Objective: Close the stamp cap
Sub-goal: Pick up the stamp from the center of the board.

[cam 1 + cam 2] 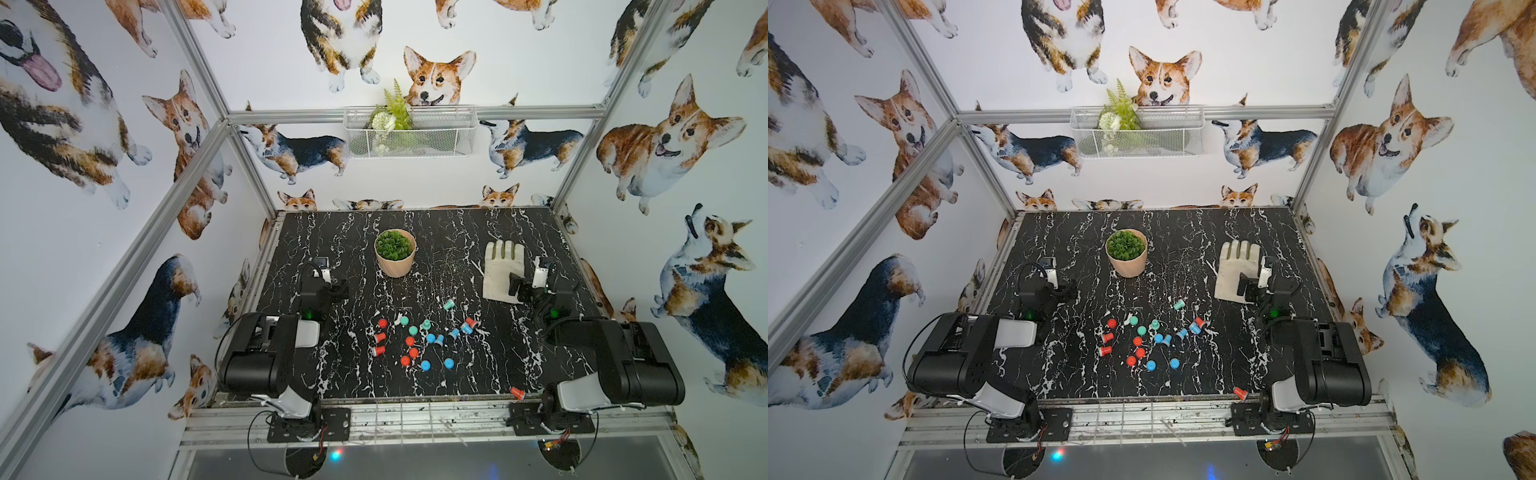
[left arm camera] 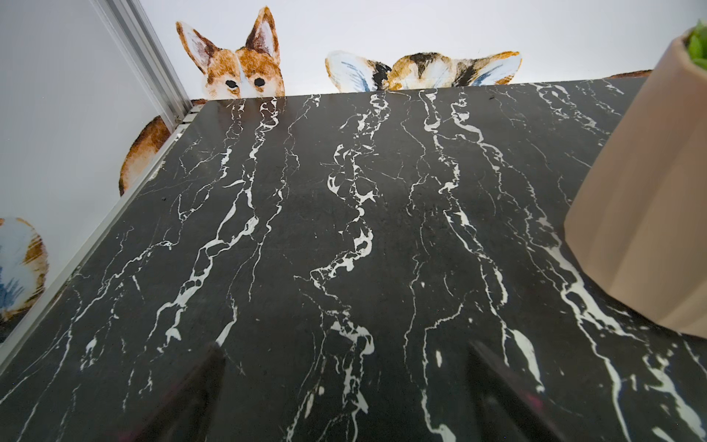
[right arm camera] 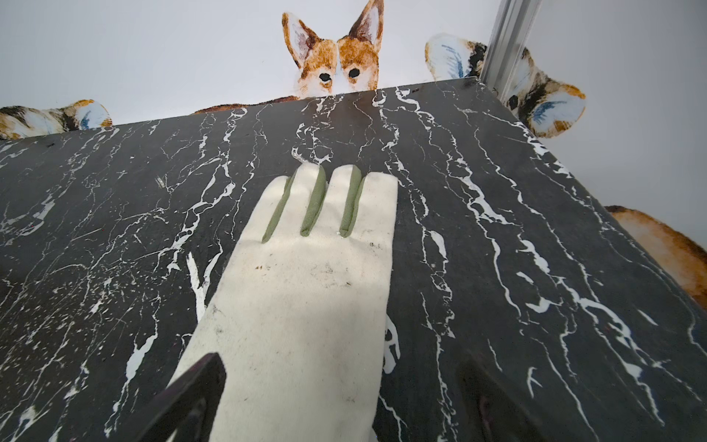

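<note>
On the near side of the plant pot (image 1: pixel 395 261), scattered over the tabletop (image 1: pixel 332 249): stamps (image 1: pixel 379 351) and loose caps (image 1: pixel 409 341). Probably light, hard, slick, apt to roll; best pinched across the barrel. Left tool (image 2: pixel 344 346), right tool (image 3: pixel 342 359) both gaping, empty, flanking that pot.

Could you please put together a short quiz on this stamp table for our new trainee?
1. True or false: the left gripper grips a stamp cap.
2. Which thing is nearest the right gripper? A) plant pot B) glove C) blue stamp
3. What colour is the lone stamp at the table's near edge?
Key: 1 false, its jaws stand open and empty; 2 B; 3 red.
</note>
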{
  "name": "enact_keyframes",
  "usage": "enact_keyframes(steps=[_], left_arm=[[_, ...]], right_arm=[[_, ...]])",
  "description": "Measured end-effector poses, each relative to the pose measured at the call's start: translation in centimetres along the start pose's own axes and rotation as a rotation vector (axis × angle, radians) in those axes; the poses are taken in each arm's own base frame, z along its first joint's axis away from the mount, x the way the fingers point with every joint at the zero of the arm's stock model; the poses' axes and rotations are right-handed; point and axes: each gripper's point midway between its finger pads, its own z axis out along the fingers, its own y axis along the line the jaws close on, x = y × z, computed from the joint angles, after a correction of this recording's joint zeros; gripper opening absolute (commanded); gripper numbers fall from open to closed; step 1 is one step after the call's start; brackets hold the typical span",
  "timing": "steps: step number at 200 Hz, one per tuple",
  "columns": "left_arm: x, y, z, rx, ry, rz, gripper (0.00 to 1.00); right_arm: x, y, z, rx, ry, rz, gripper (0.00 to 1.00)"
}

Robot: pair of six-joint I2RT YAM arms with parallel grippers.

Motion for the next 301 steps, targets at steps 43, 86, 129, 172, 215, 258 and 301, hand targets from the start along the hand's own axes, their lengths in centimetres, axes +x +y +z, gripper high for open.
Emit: enact_keyframes(steps=[43,86,129,172,215,258,301], left_arm=[[0.0,0.0,0.0,-0.001,0.0,0.0,1.0],[0.0,0.2,0.0,-0.004,0.001,-0.001,1.0],[0.1,0.2,0.0,-0.004,-0.001,-0.001,1.0],[0.1,0.2,-0.1,-0.005,-0.002,-0.001,1.0],[0.1,0.2,-0.1,-0.007,-0.002,-0.001,1.0],[0.1,0.3,-0.1,-0.008,-0.002,-0.002,1.0],[-2.9,0.6,-1.3,-0.06,-0.049,0.001,1.0]], right_arm=[[0.0,0.0,0.0,0.0,0.0,0.0,1.0],[0.0,0.0,0.0,0.0,0.0,0.0,1.0],[0.9,0.0,-0.4,-0.001,0.015,0.0,1.0],[0.3,-0.4,-0.2,0.027,0.003,0.006,1.0],[0.1,-0.4,-0.1,0.029,-0.001,0.006,1.0],[0.1,-0.4,-0.1,0.029,0.0,0.003,1.0],[-0.9,-0.2,-1.4,0.054,-0.036,-0.005,1.0]])
